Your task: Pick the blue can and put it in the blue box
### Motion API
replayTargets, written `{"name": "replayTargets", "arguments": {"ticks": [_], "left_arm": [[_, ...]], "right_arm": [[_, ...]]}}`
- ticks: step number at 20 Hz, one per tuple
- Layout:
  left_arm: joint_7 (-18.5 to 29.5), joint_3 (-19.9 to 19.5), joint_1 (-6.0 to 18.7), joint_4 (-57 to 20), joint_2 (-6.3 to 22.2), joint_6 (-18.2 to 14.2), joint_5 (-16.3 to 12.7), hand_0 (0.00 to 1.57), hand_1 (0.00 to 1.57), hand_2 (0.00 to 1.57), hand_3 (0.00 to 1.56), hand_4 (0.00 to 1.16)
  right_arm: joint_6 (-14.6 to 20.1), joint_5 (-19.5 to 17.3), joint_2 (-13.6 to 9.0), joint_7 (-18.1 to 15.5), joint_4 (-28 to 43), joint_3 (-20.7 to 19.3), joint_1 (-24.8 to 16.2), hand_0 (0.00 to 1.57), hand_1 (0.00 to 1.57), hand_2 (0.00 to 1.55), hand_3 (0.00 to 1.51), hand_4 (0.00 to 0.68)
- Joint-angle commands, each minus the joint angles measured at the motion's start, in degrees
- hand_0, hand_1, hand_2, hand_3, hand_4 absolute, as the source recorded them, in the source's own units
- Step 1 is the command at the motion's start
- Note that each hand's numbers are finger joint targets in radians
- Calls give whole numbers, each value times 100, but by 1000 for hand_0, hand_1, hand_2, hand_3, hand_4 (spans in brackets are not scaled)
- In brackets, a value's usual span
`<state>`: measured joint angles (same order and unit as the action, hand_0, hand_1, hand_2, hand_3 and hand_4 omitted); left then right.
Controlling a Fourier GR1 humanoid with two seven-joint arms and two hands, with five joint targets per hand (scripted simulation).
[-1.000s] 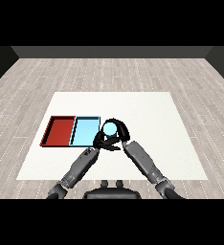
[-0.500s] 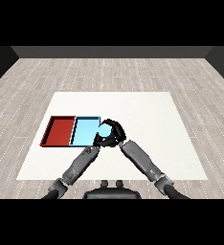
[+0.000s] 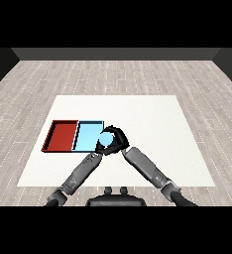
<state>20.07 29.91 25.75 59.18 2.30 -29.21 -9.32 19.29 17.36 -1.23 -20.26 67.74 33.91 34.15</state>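
Observation:
The blue can (image 3: 106,141) shows its pale round top at the right edge of the light blue tray (image 3: 86,135). My right hand (image 3: 117,139) is curled round the can, holding it above the tray's near right corner. My left hand (image 3: 100,150) sits just below the can, mostly hidden by it and by the right hand, so its fingers are not readable. The red tray (image 3: 62,135) lies to the left of the blue one.
Both trays sit side by side on the left half of the white table (image 3: 157,124). My two grey forearms cross the table's near part from the lower corners and meet by the can.
My right hand has carried the blue can leftward, from right of the light blue tray to over that tray's right edge. The left hand stayed close beneath it.

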Motion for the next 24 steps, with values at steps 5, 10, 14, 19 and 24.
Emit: {"name": "replayTargets", "arguments": {"ticks": [5,10,14,19,24], "left_arm": [[709,-295,-132,-103,-67,424,-196,645,645,753,521,668],[255,-290,259,-254,-220,425,-938,1177,1177,1185,1027,627],[480,52,66,-169,-222,207,-985,1425,1425,1347,1000,683],[411,-152,156,-467,-226,323,-1057,1571,1571,1516,1448,1097],[451,-279,402,-727,-227,405,-1078,1571,1571,1520,1454,1121]], "right_arm": [[284,293,116,-51,179,225,-195,1435,1435,1454,1393,591],[-171,117,116,46,43,-133,-95,1437,1437,1454,1393,580],[-298,500,117,64,404,-281,-371,1267,1267,1371,1326,415],[-181,348,119,383,376,-255,-299,0,0,0,0,0],[-29,579,120,127,71,-121,-204,0,0,0,0,0]]}}
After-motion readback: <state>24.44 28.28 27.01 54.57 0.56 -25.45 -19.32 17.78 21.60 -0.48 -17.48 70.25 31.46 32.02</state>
